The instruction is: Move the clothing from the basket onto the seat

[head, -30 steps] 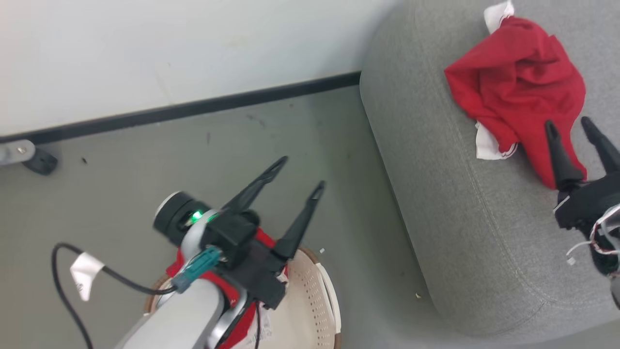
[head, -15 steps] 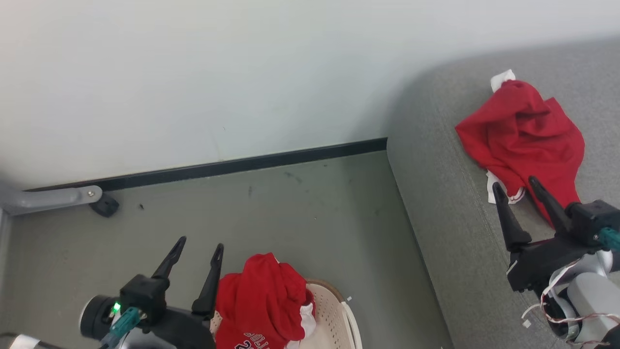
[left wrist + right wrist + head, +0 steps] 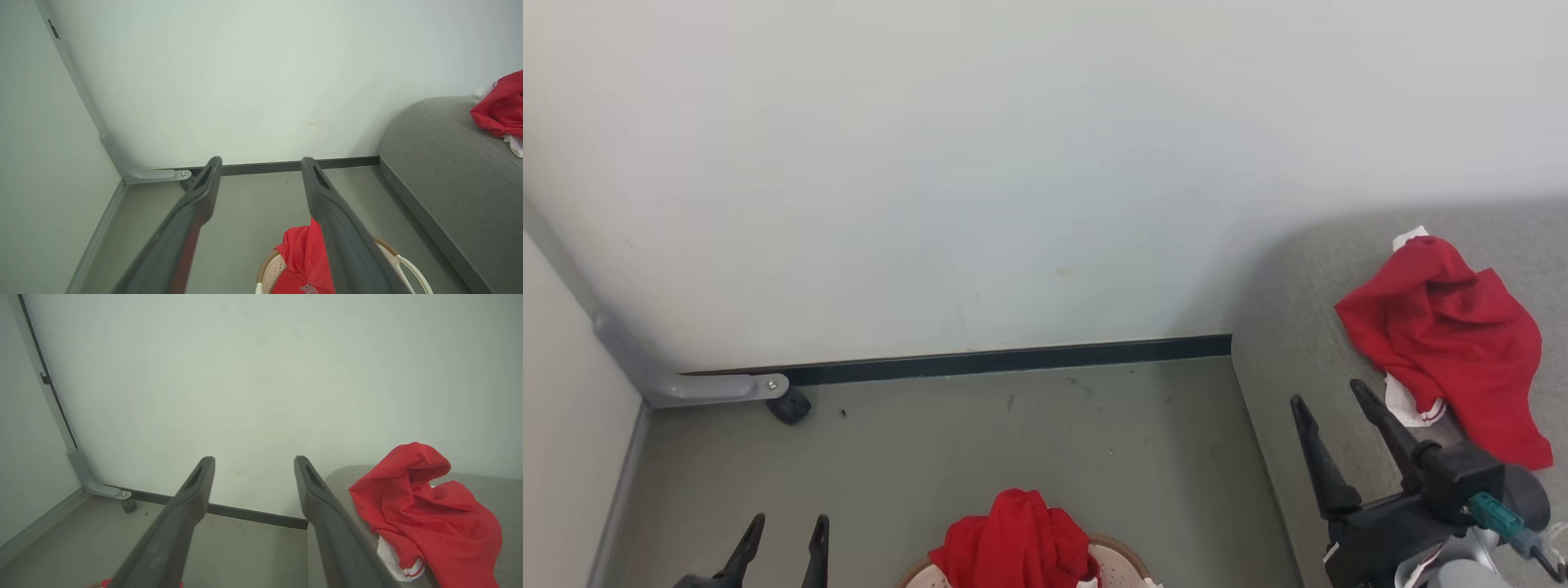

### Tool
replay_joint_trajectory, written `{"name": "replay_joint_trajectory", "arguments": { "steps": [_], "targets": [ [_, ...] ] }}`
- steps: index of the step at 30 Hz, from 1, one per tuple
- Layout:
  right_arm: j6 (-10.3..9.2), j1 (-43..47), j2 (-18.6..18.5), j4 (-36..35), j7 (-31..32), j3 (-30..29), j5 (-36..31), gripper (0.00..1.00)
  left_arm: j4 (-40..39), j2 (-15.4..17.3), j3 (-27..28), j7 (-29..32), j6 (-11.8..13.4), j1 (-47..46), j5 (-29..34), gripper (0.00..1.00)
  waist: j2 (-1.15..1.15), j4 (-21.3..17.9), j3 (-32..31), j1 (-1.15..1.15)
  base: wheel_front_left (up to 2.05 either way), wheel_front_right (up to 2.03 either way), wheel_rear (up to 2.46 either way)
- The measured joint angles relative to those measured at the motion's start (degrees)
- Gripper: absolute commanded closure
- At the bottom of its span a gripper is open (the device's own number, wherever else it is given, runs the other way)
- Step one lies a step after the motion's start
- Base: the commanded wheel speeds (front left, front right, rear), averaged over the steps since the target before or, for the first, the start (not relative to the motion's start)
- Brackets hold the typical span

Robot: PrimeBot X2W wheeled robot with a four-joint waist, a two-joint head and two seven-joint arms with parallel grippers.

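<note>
My head camera has tilted up. My left gripper (image 3: 786, 541), at 7 o'clock, has drawn back from over the basket (image 3: 1125, 563), fingers spread, empty. The red jersey (image 3: 1017, 545) stays heaped in the basket at 6 o'clock. My right gripper (image 3: 1330, 400), also spread and empty, sits at 4 o'clock beside a red garment (image 3: 1454, 343) on the grey seat (image 3: 1290, 327). One piece still to move, I judge.

Bright, even, diffuse light throughout. A soft, faint shadow lies on the wall (image 3: 1241, 269) beside the rounded end of the seat (image 3: 1282, 359). Pale green-grey cast overall. Head view sharp; clothing (image 3: 1454, 343) vivid red, folds legible. Wrist views: wide-angle lean in the corner trim (image 3: 81, 94) at the left edge. Left gripper (image 3: 262, 160) and right gripper (image 3: 254, 459) go soft close to the lens.
</note>
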Motion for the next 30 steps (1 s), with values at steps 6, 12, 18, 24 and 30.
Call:
{"name": "replay_joint_trajectory", "arguments": {
  "steps": [6, 12, 18, 24, 30],
  "targets": [
    [-0.76, 5.14, 1.54, -4.90, 0.00, -1.29, -1.87, 0.00, -2.45, -0.08, 3.24, -0.03, 0.19, 3.46, 0.01, 0.00, 0.00, 1.48, -2.19, 0.00, 0.00, 0.00, 0.00],
    [-1.00, 10.21, 3.53, -7.91, 0.00, -3.32, -3.61, 0.00, -5.30, -1.09, 5.58, -0.05, 0.47, 4.85, 0.53, 0.00, 0.00, 1.48, -2.71, 0.01, 0.00, 0.00, 0.00],
    [-1.00, 14.35, 6.79, -8.80, 0.00, -7.51, -5.81, 0.00, -7.19, -2.48, 7.23, -0.05, 0.53, 5.78, 1.59, 0.00, 0.01, 1.06, -2.51, 0.01, 0.00, 0.00, 0.00],
    [-1.00, 18.12, 10.53, -9.81, 0.00, -10.47, -8.42, 0.00, -8.50, -4.08, 9.50, -0.05, 0.53, 5.94, 4.04, 0.00, 0.01, 0.68, -2.21, 0.01, 0.00, 0.00, 0.00],
    [-1.01, 19.71, 12.65, -10.56, 0.00, -11.13, -10.88, 0.00, -8.80, -4.64, 10.95, -0.05, 0.53, 6.92, 5.41, 0.00, 0.01, 0.35, -1.82, 0.01, 0.00, 0.00, 0.00]
  ]
}}
